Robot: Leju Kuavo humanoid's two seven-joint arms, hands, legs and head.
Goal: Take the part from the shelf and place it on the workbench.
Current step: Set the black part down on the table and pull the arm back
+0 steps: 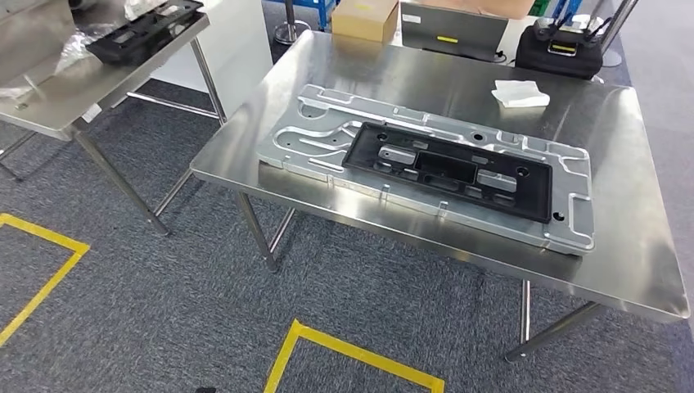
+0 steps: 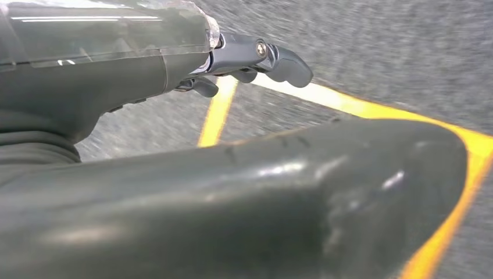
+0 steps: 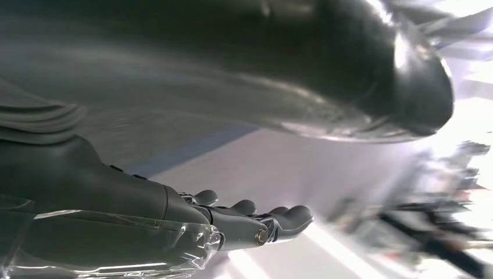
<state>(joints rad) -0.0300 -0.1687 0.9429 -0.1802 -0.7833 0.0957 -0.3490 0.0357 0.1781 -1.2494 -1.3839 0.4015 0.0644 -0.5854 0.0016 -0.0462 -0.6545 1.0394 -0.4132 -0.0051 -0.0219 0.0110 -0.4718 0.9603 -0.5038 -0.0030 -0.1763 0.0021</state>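
Yellow floor tape [image 1: 344, 350] on grey carpet, steel counter [image 1: 638, 270] beyond, black part [image 1: 448, 169] lying flat on silver fixture plate [image 1: 327, 123] atop it, left hand [image 2: 174, 52] and right hand [image 3: 174, 226] with fingers loosely apart, holding nothing

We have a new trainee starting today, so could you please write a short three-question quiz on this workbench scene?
1. True or false: the black part lies on the grey metal plate.
2. What lies on the workbench beyond the plate? A) a white cloth B) a red cup C) a hammer
3. Fill in: the left hand hangs over grey carpet marked with ______ tape.

Key: 1 true; 2 A, the white cloth; 3 yellow, the yellow tape.
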